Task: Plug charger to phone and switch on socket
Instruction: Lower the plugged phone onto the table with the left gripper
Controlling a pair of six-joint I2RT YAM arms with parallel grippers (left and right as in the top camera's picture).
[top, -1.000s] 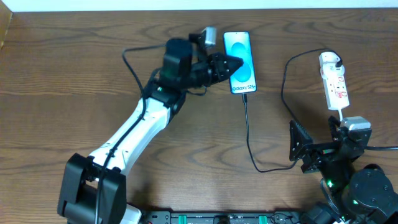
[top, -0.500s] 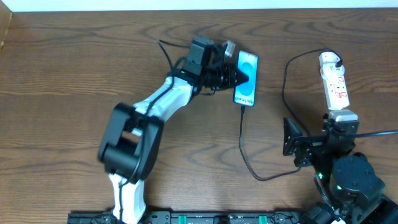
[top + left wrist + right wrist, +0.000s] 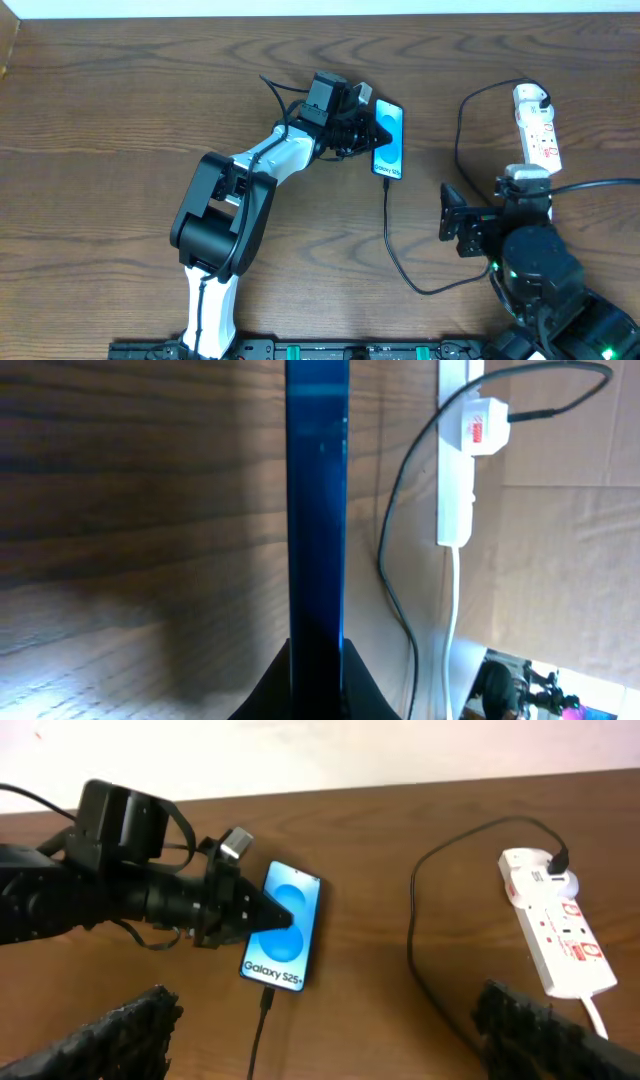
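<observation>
The phone (image 3: 391, 141), light-blue screen with "Galaxy S25+" text (image 3: 283, 925), is tipped up off the table. My left gripper (image 3: 374, 130) is shut on its left edge. In the left wrist view the phone (image 3: 317, 510) shows edge-on between the black fingertips (image 3: 285, 695). The charger's black cable (image 3: 395, 235) meets the phone's lower edge with its plug tip (image 3: 265, 1000), loops round and ends at a white adapter (image 3: 531, 96) on the socket (image 3: 540, 135). My right gripper (image 3: 335, 1040) hangs open and empty near the table's front right, well short of the socket (image 3: 560, 935).
The socket's white cord (image 3: 453, 620) runs toward the table's near edge beside my right arm (image 3: 530, 260). A loop of black cable (image 3: 415, 950) lies between phone and socket. My left arm (image 3: 240, 190) stretches across the table's middle.
The left gripper has drawn the phone a little toward the front and tipped it more on edge. The left arm has folded up. The right arm has shifted left, its jaws a touch wider.
</observation>
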